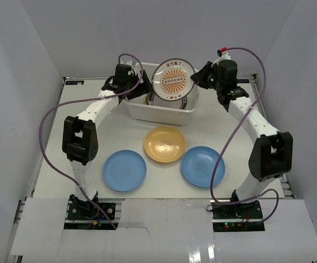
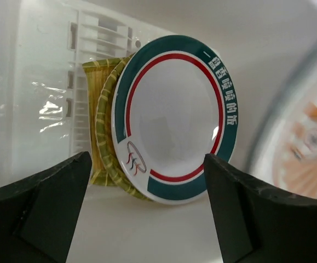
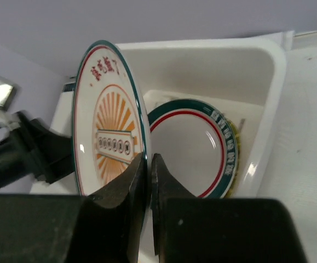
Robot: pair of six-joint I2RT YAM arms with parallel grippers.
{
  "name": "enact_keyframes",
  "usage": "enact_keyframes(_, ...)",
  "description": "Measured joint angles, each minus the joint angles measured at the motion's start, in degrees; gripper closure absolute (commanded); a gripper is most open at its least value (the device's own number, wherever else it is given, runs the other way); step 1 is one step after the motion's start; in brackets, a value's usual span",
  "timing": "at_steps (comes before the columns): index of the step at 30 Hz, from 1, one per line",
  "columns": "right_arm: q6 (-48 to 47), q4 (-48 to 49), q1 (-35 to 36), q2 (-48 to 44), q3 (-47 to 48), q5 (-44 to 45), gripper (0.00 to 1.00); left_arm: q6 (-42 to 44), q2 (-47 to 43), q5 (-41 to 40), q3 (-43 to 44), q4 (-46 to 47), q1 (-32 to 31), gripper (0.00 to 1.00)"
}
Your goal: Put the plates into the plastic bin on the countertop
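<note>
In the top view, the right gripper [image 1: 198, 81] is holding the sunburst plate [image 1: 173, 80] up on edge over the right half of the plastic bin [image 1: 157, 114], at upper centre of the frame. The left gripper [image 1: 136, 86] is reaching into the bin's left end. The orange-yellow plate [image 1: 165, 144] and two blue plates [image 1: 124, 170] are lying flat on the countertop [image 1: 120, 129] in the lower middle, not yet binned.

In the left wrist view, my fingers are standing wide apart and gripping nothing. Between them, the green-and-red-rimmed plate [image 2: 174, 120] is lying on top of the yellow patterned plates [image 2: 101, 131] inside the bin.

In the right wrist view, the jaws are pinching the sunburst plate's thin rim at bottom centre, closed tight on it. I am judging these plates to be light, rigid and glossy, so probably slippery. A rim pinch looks like the only hold, and a plate may pivot about it. For the flat ones, I am expecting to need an edge tipped up first.
</note>
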Motion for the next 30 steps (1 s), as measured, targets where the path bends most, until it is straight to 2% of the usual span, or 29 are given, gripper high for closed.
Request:
enact_keyframes(4,-0.8,-1.7,1.6,8.4,6.4,3.2,0.92,0.8,-8.3,-3.5,-3.5,-0.4,0.8,0.04)
enact_keyframes(11,-2.3,-6.6,5.3,19.9,13.7,3.6,0.90,1.2,-41.4,-12.7,-22.4,3.6,0.8,0.06)
enact_keyframes(14,-2.8,-8.4,6.6,23.3,15.0,3.8,0.73,0.7,-52.2,-15.6,-31.1,1.6,0.8,0.05)
enact_keyframes(15,-3.0,-9.1,6.9,23.8,15.0,3.8,0.56,0.2,-54.4,-16.9,-33.9,-0.3,0.8,0.05)
enact_keyframes(16,-2.9,-9.9,7.0,23.9,15.0,3.8,0.50,-0.5,-55.7,-18.1,-36.7,-2.8,0.9,0.05)
enact_keyframes(17,-3.2,-10.4,7.1,23.9,15.0,4.0,0.43,-1.3,-56.2,-19.3,-39.1,-5.5,0.9,0.04)
enact_keyframes(18,-3.5,-10.6,7.1,23.8,15.1,4.2,0.31,-2.4,-56.3,-20.5,-41.6,-8.9,0.9,0.03)
enact_keyframes(21,-4.6,-10.5,7.1,23.0,15.5,4.1,0.12,-6.1,-55.4,-24.1,-46.2,-19.8,1.0,0.02)
enact_keyframes(23,-5.4,-10.6,7.1,21.5,15.5,3.7,0.02,-9.1,-55.8,-26.3,-47.0,-26.1,1.0,0.02)
enact_keyframes(27,-7.8,-11.7,7.1,13.9,14.3,2.4,0.02,-14.6,-57.1,-28.0,-47.6,-32.4,1.3,0.02)
enact_keyframes(30,-9.0,-9.1,7.1,2.7,6.6,0.9,0.06,-17.2,-56.3,-27.6,-51.5,-34.7,1.6,0.03)
